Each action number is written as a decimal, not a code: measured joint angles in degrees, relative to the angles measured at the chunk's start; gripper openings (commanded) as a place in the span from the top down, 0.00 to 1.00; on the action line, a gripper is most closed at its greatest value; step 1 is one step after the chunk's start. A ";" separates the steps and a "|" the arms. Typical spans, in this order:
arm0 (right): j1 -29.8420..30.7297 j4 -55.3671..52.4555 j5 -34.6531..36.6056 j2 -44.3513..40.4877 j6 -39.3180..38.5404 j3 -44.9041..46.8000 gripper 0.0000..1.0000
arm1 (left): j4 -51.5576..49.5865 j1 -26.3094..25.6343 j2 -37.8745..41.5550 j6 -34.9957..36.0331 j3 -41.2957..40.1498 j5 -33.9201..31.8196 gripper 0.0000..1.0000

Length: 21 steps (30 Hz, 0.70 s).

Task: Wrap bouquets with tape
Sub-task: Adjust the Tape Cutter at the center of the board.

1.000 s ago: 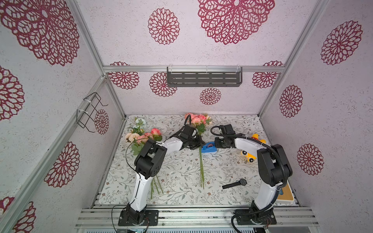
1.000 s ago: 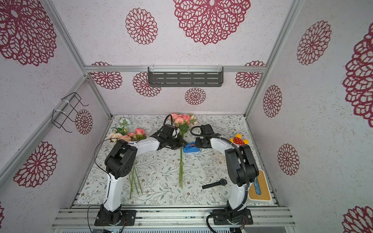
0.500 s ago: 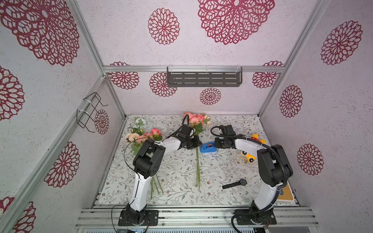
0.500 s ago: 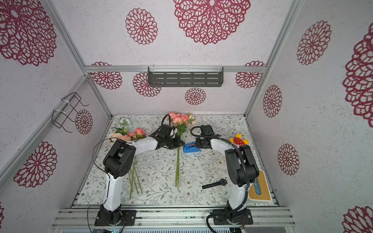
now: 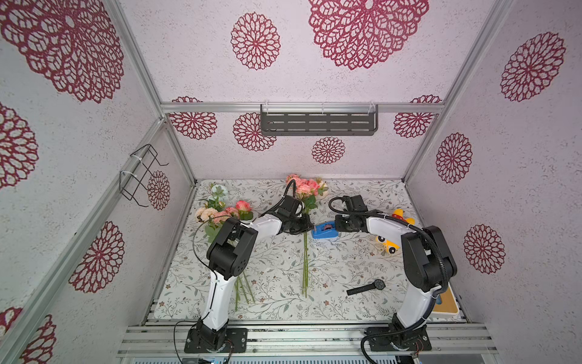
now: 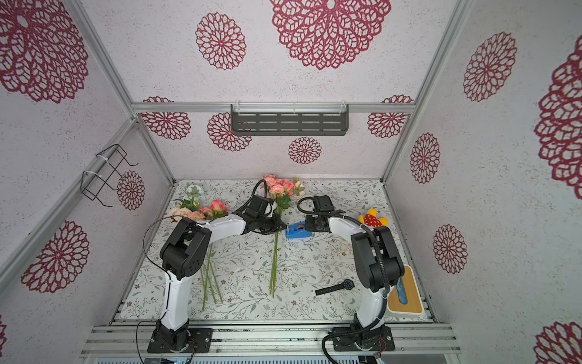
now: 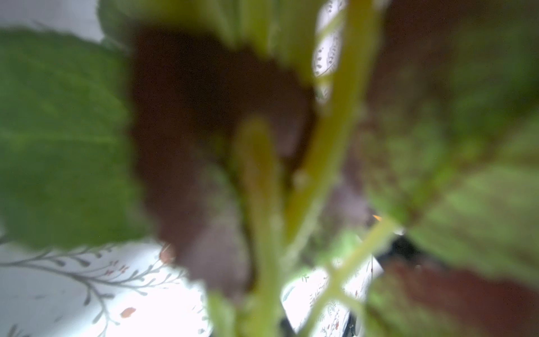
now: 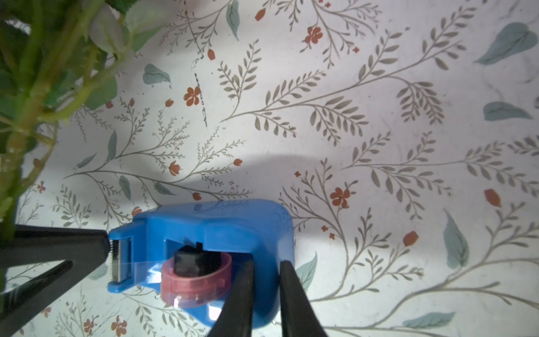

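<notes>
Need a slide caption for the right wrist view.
Right gripper fingers pinch the blue tape dispenser wall; bouquet stems pass near its cutter.

light: bright, even | left wrist: blurred | right wrist: sharp, shadowed

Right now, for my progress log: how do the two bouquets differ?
The middle bouquet has its stems in the shut left gripper beside the tape dispenser; the left bouquet lies untouched. The left bouquet has a pale blue bloom; the middle bouquet only pink and peach. Both have long green stems.
</notes>
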<state>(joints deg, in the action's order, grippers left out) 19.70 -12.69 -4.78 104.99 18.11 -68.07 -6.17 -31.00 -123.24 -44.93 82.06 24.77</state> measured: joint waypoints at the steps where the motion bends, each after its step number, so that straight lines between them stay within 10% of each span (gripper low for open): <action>1: 0.00 0.02 -0.02 0.00 0.02 0.00 0.80 | 0.04 0.00 0.00 0.31 0.00 -0.20 1.00; 21: -0.17 1.75 -0.63 -0.09 2.10 1.03 0.80 | 5.11 -0.37 0.90 2.69 -3.30 -1.14 1.00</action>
<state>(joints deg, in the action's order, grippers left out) 19.53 -10.94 -5.41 104.90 20.21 -67.05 -1.06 -31.38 -122.34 -42.24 78.76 23.64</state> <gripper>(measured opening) 0.200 0.099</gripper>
